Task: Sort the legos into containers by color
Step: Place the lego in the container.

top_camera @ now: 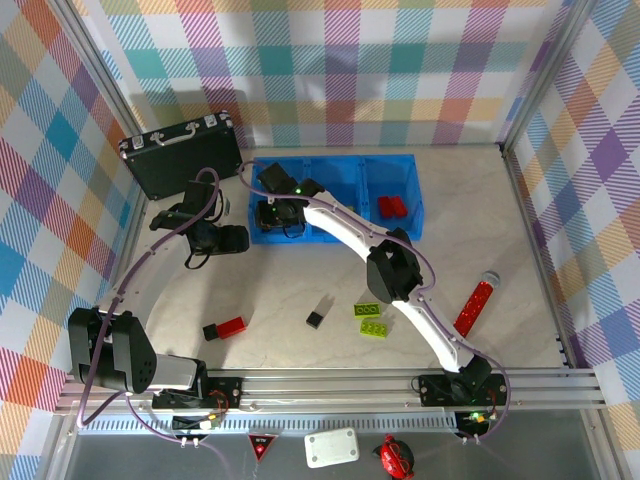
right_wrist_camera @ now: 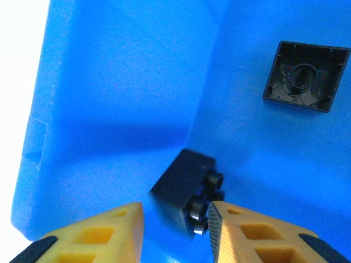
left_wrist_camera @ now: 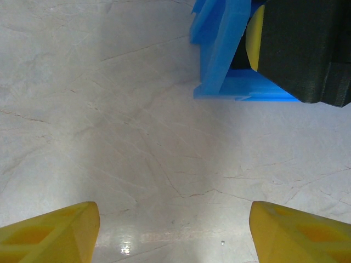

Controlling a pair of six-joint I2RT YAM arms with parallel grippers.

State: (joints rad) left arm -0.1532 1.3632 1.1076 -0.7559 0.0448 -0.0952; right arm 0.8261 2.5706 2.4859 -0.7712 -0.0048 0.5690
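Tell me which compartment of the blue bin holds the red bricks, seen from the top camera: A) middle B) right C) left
B: the red bricks lie in the right-hand compartment of the blue bin, near its right wall.

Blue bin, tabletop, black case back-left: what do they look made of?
Blue bin: likely moulded plastic, satin, uniform colour, thin walls. Tabletop: glossy marble-look, veined, with glare; stone or laminate, can't tell. Black case: matte dark panels, silvery metal-looking edging.
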